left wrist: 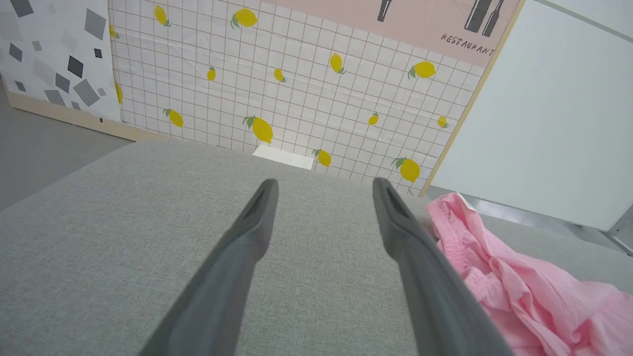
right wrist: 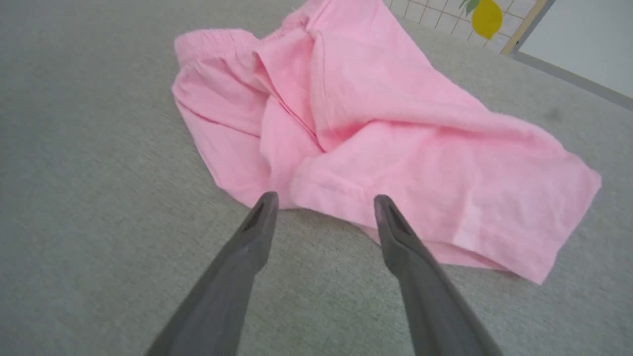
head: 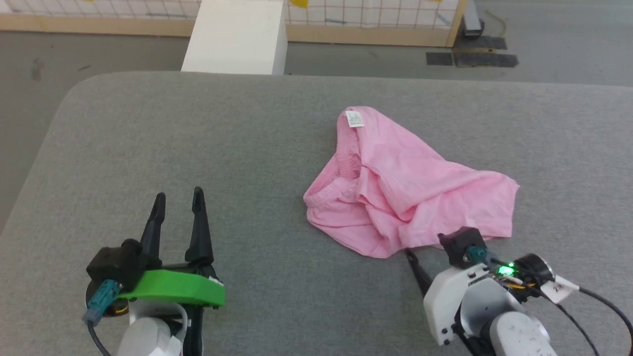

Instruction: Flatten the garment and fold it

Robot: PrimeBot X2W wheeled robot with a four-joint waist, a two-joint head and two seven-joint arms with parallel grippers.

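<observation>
- Looking down from the head camera, I see the shorts [head: 395, 183] lying crumpled on the gray table [head: 198, 138], off to the right of the left jaws and just ahead of the right jaws.
- Left jaws: spread wide with nothing between them, over bare table. Their fingers [head: 199, 222] point away from me.
- From the left wrist, the shorts [left wrist: 519, 282] lie to the right of those jaws, and the right finger [left wrist: 420, 277] hides part of their edge. From the head, the two are well apart.
- Right jaws: spread wide and empty. From the right wrist, the tips [right wrist: 264, 212] stop at the near hem of the shorts [right wrist: 395, 123], which runs across the gap just beyond them. I cannot tell whether a tip touches the cloth.
- The gathered waistband [head: 341, 165] curves along the side nearer the left jaws, and the white label [head: 354, 118] shows at the end farthest from both jaws.
- One leg [right wrist: 544, 198] spreads flat to the right of the right jaws; the middle is bunched and folded over itself.
- Past the table, ahead of the left jaws, stand a white block [head: 237, 37] and a lemon-print wall [left wrist: 296, 99].
</observation>
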